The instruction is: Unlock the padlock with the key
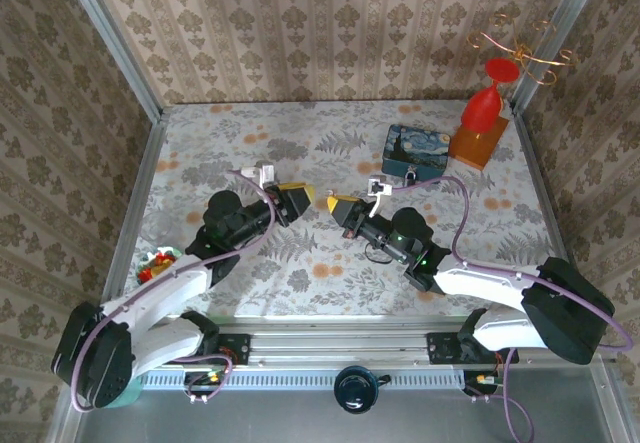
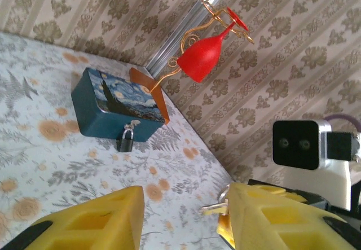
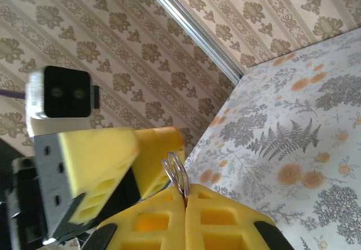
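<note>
A small black padlock (image 2: 127, 139), silvery loop up, sits against the blue swirl-painted tin (image 2: 107, 106), far right on the floral surface (image 2: 34, 165). Likely light, rigid and apt to swing, so steady its body. The right gripper (image 3: 185, 192) has its fingers clamped on the slim silvery key (image 2: 216, 207); the left gripper (image 2: 187, 196) has its fingers apart. The left wrist view shows the padlock, the right wrist view the key's wire ring (image 3: 176, 171).

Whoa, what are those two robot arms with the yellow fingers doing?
They are trying to open a padlock. The right gripper is pinched shut on the key, with its ring poking out of the fingers. The left gripper is open and faces it, nose to nose, over the middle of the table. The little black padlock hangs on the front of the blue painted tin farther back. Nothing touches it, so the key has not gone in yet.
</note>
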Controlling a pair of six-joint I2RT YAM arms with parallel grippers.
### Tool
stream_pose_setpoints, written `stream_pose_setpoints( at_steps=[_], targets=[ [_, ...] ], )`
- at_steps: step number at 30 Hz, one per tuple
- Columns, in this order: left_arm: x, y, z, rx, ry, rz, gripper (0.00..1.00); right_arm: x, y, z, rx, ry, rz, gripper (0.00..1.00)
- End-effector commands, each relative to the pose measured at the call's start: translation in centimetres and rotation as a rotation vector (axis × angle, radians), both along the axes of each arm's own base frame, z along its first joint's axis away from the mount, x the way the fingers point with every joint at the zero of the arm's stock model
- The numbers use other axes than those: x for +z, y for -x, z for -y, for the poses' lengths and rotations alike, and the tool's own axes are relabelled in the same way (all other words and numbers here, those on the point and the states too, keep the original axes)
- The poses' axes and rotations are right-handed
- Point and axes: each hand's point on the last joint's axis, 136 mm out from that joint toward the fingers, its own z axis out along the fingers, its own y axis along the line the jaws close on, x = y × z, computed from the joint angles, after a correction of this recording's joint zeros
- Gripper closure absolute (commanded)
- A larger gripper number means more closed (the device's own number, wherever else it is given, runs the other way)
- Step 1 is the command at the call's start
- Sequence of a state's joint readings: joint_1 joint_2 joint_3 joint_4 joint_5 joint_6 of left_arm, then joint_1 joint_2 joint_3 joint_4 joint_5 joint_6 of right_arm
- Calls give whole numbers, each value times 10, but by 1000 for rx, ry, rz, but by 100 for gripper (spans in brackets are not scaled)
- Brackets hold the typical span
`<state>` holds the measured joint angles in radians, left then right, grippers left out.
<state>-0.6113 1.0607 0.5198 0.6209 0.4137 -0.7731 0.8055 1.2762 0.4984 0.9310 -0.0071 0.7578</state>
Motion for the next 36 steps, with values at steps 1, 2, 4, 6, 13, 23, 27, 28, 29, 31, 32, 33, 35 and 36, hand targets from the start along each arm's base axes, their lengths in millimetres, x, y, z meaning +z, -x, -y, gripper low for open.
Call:
stream_pose_setpoints(
  at_steps=[1, 2, 4, 6, 13, 23, 27, 28, 29, 31, 32, 33, 35, 36],
  targets=[
    [28, 4, 4, -59, 135, -54, 58, 17, -2, 2, -27, -36, 56, 100],
    [28, 4, 5, -63, 138, -67, 58, 17, -2, 3, -30, -41, 54, 100],
    [29, 5, 6, -70, 151, -80, 59, 18, -3, 2, -29, -55, 48, 100],
    [29, 5, 6, -70, 151, -95, 60, 23, -2, -1, -14, -74, 45, 100],
    [31, 10, 16, -101, 151, -98, 65, 32, -3, -4, 0, -128, 32, 100],
    [31, 15, 22, -120, 147, -89, 71, 31, -2, -6, 17, -160, 3, 100],
    [34, 15, 23, -124, 151, -83, 81, 29, -3, -3, -1, -157, -2, 100],
    [34, 15, 23, -123, 151, -82, 83, 30, -4, -2, -3, -157, -2, 100],
    [34, 15, 23, -123, 151, -82, 84, 30, -4, -2, -5, -156, -3, 100],
    [35, 15, 22, -121, 152, -79, 86, 28, -4, -3, -2, -151, -10, 100],
    [36, 15, 22, -120, 152, -78, 89, 29, -5, -4, -1, -149, -13, 100],
    [36, 15, 22, -120, 152, -77, 92, 28, -5, -4, -1, -147, -17, 100],
    [37, 14, 22, -116, 147, -70, 95, 27, -5, -4, -7, -143, -24, 100],
    [38, 13, 22, -112, 137, -64, 97, 26, -6, -4, -10, -138, -30, 100]
  ],
)
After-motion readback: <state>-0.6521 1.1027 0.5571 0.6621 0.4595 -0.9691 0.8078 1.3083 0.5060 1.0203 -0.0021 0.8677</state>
